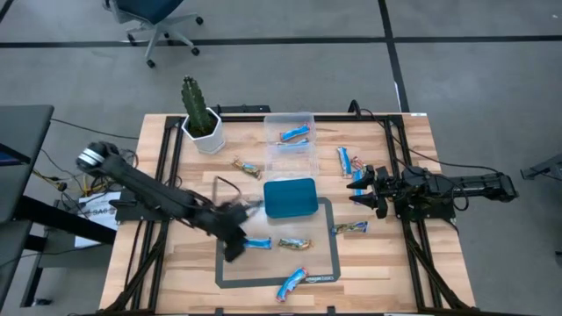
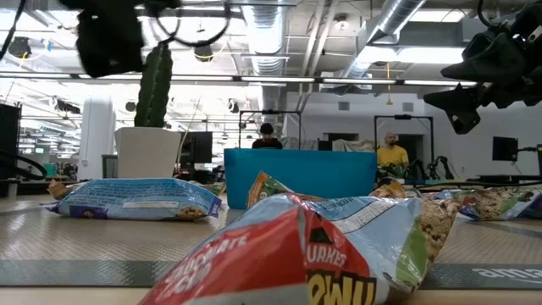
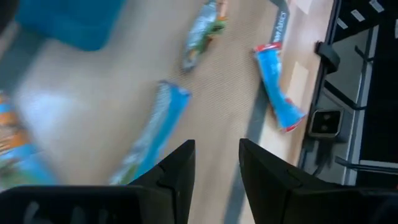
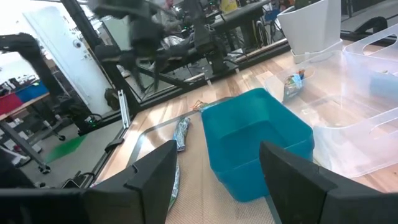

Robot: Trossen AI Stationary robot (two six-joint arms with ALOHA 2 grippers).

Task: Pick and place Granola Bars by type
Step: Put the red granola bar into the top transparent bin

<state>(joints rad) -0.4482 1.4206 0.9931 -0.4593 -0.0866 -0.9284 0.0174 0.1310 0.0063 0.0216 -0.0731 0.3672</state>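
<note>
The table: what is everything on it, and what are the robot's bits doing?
Blue bars: at least four, blue-and-white; one in the clear box, the rest spread over the table.
Tan bars: at least four, tan-gold; spread around the tray.
Tray: one, teal; middle of the table.
Clear box: one, see-through; behind the tray.
Cactus: one, green, in a white pot; back left corner.
Table: one, light wood.
Left gripper: open, above a blue bar.
Right gripper: open, right of the tray.
</note>
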